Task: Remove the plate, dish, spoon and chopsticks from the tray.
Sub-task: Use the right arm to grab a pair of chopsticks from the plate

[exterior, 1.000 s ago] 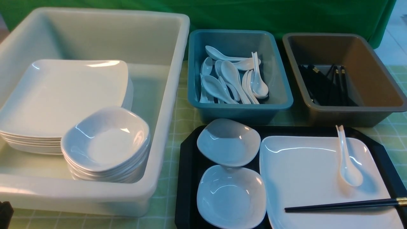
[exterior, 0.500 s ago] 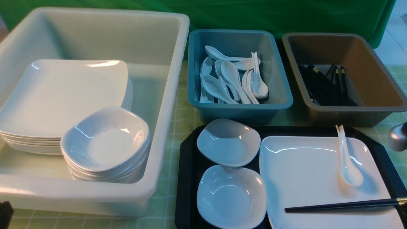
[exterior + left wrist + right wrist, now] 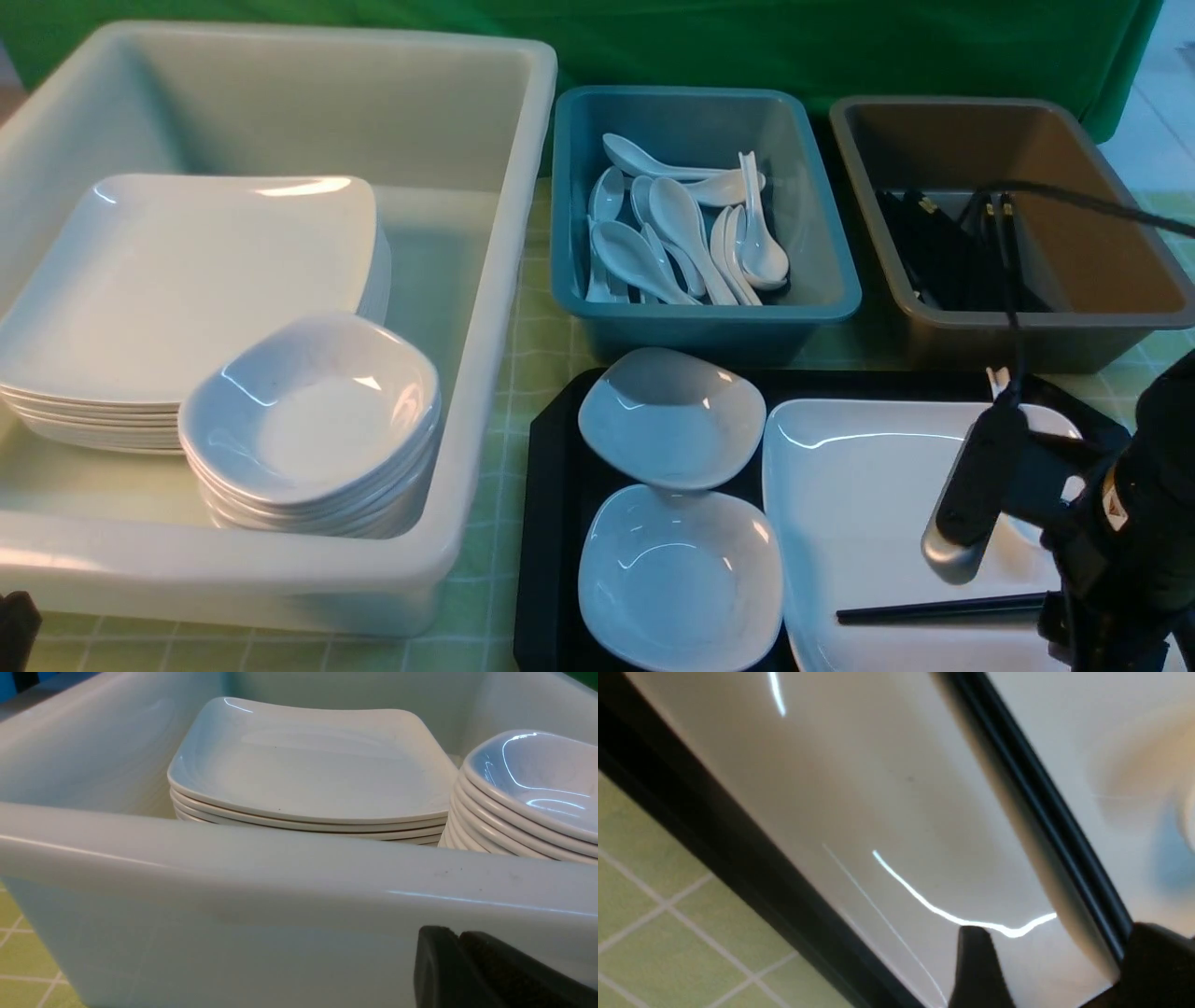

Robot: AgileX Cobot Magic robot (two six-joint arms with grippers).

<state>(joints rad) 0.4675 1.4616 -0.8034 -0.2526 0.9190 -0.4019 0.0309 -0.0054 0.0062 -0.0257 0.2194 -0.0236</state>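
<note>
- Far left, low beside tub [image 3: 504, 308]: left gripper [image 3: 460, 942], pads [image 3: 509, 980] pressed together, gripping nothing, apparently idle.
- Inside tub: plate stack [image 3: 187, 280] and dish stack [image 3: 308, 420], likely home for the tray's crockery.
- Centre back: teal bin [image 3: 709, 313] loaded with spare spoons [image 3: 681, 233]. To its right, brown bin [image 3: 1027, 327] holding spare sticks [image 3: 962, 252].
- On left side of tray [image 3: 551, 523]: far dish [image 3: 670, 415] and near dish [image 3: 680, 579], one behind the other, untouched.
- Just right of them, also on tray: plate [image 3: 859, 485], carrying both spoon and chopsticks.
- Spoon [image 3: 997, 379]: on plate's right part, mostly hidden behind right arm [image 3: 1148, 523], with little more than the handle tip showing.
- Chopsticks [image 3: 934, 611]: flat across plate's near part, not lifted.
- Right gripper [image 3: 1055, 938]: low over plate, jaws apart, one finger over chopsticks. Cannot tell whether touching them.
- Progress, as a judgement: no item off tray yet. Opening of the first pick, chopsticks apparently first, brown bin presumably their place.
- Left to do: closing on chopsticks and carrying them off, then spoon, plate, far dish and near dish.
</note>
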